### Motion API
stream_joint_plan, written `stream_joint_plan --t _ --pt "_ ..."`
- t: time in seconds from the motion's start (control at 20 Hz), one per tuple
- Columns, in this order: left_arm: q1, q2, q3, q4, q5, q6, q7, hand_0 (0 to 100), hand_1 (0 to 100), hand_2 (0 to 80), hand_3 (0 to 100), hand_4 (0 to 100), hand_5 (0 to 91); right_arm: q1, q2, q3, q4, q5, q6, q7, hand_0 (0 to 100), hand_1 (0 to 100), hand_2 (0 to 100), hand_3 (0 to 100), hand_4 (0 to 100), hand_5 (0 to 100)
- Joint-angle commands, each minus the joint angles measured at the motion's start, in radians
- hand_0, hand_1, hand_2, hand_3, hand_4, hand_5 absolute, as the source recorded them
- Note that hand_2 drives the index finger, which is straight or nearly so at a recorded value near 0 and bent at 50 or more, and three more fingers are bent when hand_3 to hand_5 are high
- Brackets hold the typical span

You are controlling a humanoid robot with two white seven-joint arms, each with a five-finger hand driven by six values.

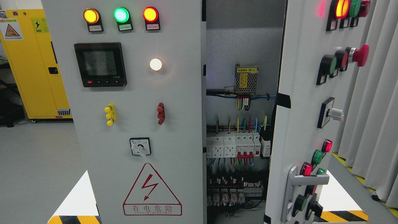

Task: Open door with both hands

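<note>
A grey electrical cabinet fills the head view. Its left door (140, 124) is closed, or nearly so, and carries four indicator lamps, a digital meter (100, 64), a rotary switch (140, 147) and a red warning triangle. The right door (301, 102) is swung partly open toward me, showing its buttons, a red mushroom stop button (360, 55) and a silver lever handle (306, 182) low down. Between the doors the cabinet interior (241, 124) shows a power supply, breakers and wiring. Neither hand nor arm shows anywhere in the picture.
A yellow storage cabinet (34, 62) stands at the back left on the grey floor. Grey curtains (373, 109) hang at the right. Yellow-and-black hazard tape (73, 219) marks the floor at both lower corners.
</note>
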Motion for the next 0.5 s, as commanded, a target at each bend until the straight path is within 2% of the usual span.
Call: stream_joint_plan --t 0.0,0.15,0.3,0.35,0.45 --pt "-0.100 0.141 -0.004 -0.262 0.069 0.001 -0.011 0 0 0.0 0 0 0.0 -0.001 -0.001 -0.004 -0.001 -0.005 0.000 0.012 20 12 0 0 0 0" --pt "-0.195 0.198 -0.008 -0.260 0.124 0.006 -0.011 0 0 0.0 0 0 0.0 -0.001 -0.001 -0.004 0.001 -0.004 0.000 0.012 20 12 0 0 0 0" --pt "-0.298 0.280 -0.009 -0.260 0.244 0.017 -0.009 0 0 0.0 0 0 0.0 -0.001 -0.003 -0.004 0.001 -0.004 0.000 0.012 20 12 0 0 0 0" --pt "-0.328 0.300 -0.011 -0.259 0.281 0.036 -0.009 0 0 0.0 0 0 0.0 -0.001 -0.003 -0.004 0.001 -0.004 0.000 0.012 20 12 0 0 0 0" --pt "-0.399 0.304 -0.015 -0.257 0.315 0.101 -0.009 0 0 0.0 0 0 0.0 -0.001 -0.003 -0.004 -0.001 -0.004 0.000 0.012 20 12 0 0 0 0"
